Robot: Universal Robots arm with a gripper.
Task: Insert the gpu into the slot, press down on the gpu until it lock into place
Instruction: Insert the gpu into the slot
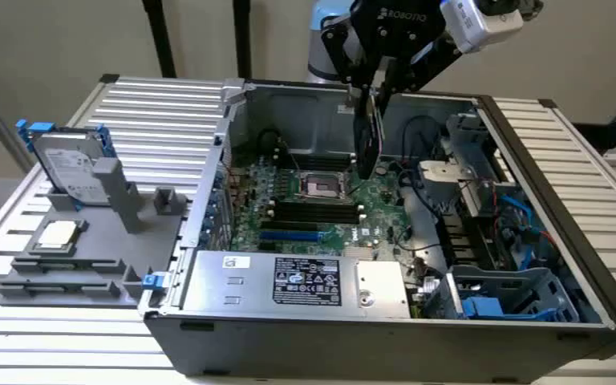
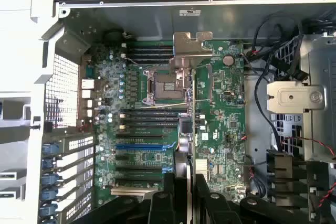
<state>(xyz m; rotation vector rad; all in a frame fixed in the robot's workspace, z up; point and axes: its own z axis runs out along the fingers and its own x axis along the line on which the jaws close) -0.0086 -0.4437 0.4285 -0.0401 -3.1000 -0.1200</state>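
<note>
Zero of two steps apparently done: tool clamped on thin black card, held edge-down above the middle of the circuit board, clear of blue slot; inserting and pressing both outstanding.

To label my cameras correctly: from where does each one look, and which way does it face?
Exterior view: outside and above, facing obliquely down into the open case; the arm and gripper show.
Wrist view: on the wrist, facing straight down onto the motherboard; gripper fingers show.
Shared: the gripped gpu, the slot.
</note>
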